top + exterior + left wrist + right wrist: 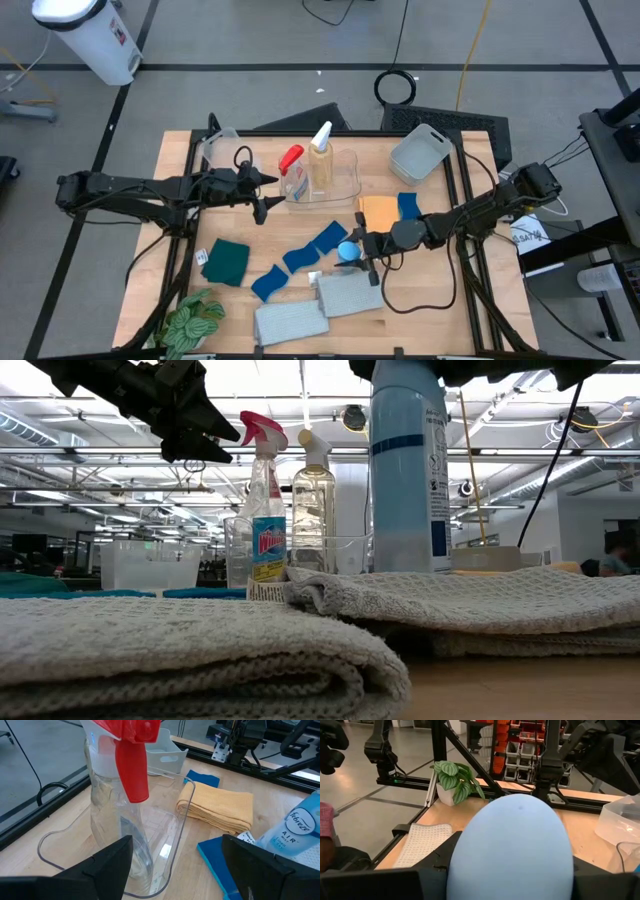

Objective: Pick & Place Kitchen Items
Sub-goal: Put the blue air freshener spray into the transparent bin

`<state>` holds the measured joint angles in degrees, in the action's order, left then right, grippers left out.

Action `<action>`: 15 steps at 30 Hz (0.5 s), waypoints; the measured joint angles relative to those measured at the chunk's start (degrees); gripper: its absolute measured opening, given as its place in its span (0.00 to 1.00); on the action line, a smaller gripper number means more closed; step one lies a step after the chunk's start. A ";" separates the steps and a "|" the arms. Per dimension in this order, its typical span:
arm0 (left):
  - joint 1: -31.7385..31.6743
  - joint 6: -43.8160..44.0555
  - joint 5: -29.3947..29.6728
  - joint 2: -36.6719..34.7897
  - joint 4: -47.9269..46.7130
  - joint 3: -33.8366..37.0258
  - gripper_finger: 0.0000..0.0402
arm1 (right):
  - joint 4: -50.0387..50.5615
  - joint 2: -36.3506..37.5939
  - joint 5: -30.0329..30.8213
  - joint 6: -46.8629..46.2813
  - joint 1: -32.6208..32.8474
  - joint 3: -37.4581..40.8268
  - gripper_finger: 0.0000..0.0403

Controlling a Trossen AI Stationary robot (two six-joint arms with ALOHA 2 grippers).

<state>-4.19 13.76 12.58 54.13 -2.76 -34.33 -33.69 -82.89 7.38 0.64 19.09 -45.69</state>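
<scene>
My left gripper (268, 195) is open and empty. It hangs just left of the clear tub (345, 185), which holds the red-trigger bottle (117, 795) and the white-trigger bottle (321, 150), both upright. My right gripper (358, 246) is shut on the blue-capped bottle (405, 470) at mid-table. Blue sponges and cloths (300, 258), a teal cloth (228, 262) and an orange cloth (378, 212) lie flat on the table. Two grey folded towels (348, 295) lie near the front edge. My right gripper holds the bottle at its upper end, one finger on each side of the rounded blue cap (507, 835). The fingers (432, 870) come roughly level from the table's right side. The bottle stands upright. A towel hides its bottom in the low view.
A grey tub (420, 152) stands at the back right and a small clear tub (222, 150) at the back left. A green leafy plant (193, 322) is at the front left corner. A blue piece (408, 205) lies beside the orange cloth.
</scene>
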 joint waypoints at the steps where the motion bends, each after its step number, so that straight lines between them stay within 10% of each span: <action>1: 0.00 0.00 -0.02 0.00 0.00 0.00 0.77 | 0.02 0.00 0.00 0.00 0.00 0.00 0.39; 15: 0.00 0.00 -0.01 0.00 0.00 0.00 0.77 | 0.15 0.00 0.00 0.00 0.00 0.00 0.40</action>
<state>-4.19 13.76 12.57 54.13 -2.76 -34.33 -33.54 -82.89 7.38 0.64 19.09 -45.69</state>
